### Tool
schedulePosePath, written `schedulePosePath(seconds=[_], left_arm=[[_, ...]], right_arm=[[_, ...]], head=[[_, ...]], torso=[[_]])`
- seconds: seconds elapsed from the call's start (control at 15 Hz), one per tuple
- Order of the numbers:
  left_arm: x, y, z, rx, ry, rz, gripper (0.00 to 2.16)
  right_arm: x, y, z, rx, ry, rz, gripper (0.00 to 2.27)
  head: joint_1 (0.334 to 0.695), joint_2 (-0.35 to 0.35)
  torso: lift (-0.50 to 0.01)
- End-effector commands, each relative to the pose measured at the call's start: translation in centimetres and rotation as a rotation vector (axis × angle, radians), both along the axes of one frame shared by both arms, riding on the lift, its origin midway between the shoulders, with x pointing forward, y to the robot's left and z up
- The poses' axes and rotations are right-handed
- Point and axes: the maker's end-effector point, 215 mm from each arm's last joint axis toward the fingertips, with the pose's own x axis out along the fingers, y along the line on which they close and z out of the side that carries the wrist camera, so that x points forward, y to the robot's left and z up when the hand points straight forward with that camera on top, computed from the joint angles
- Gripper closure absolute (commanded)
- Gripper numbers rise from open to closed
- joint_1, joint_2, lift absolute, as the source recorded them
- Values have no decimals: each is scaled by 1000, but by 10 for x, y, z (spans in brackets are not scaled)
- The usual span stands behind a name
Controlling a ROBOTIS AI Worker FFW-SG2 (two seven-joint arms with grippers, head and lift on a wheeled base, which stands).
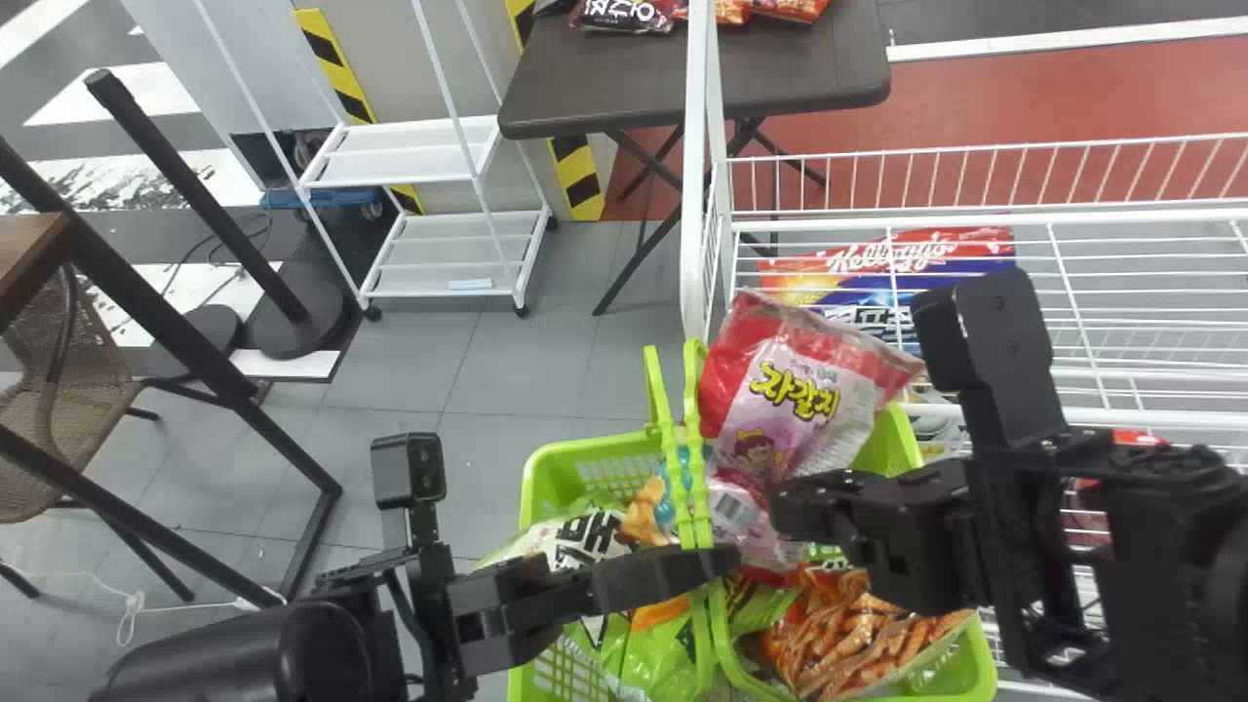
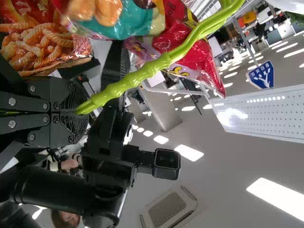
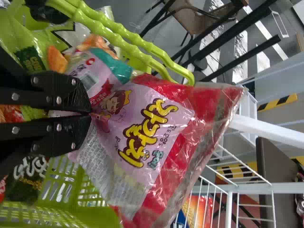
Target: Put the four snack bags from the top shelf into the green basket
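Observation:
My left gripper (image 1: 720,561) holds the handles of the green basket (image 1: 600,450) together; in the left wrist view, the left gripper (image 2: 80,113) is closed on the handles (image 2: 156,64). My right gripper (image 1: 783,499) is over the basket's right half, shut on the lower part of a red and pink snack bag (image 1: 804,385), which leans up over the far rim. From the right wrist view, the right gripper (image 3: 89,114) pinches the bag (image 3: 142,128) at its edge. Inside the basket lie a white and green bag (image 1: 575,536) and a bag of orange twists (image 1: 858,634), among others.
A white wire shelf rack (image 1: 1072,292) stands right of the basket, with a red and blue package (image 1: 936,253) in it. Its white post (image 1: 694,175) rises just beyond the held bag. Farther off are a dark table (image 1: 624,88) and a white cart (image 1: 419,156).

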Motion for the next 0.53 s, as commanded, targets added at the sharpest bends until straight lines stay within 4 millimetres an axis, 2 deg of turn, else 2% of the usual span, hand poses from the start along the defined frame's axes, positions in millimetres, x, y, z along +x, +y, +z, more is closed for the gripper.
schedulePosePath(seconds=[0.0,0.13,0.33,0.47], left_arm=[[-1,0,3,-11,2,-6,2148],[1,2,3,-10,0,-1,2148],[2,8,1,-11,5,12,2148],[1,14,1,-17,10,25,2148]], right_arm=[[-9,6,-1,13,15,21,-2],[-14,4,3,38,19,19,36],[-16,-15,18,75,-3,-11,53],[-4,-51,30,86,-33,-83,70]], head=[[695,268],[695,288],[695,289],[695,275]], torso=[[-4],[-4],[-4],[-4]])
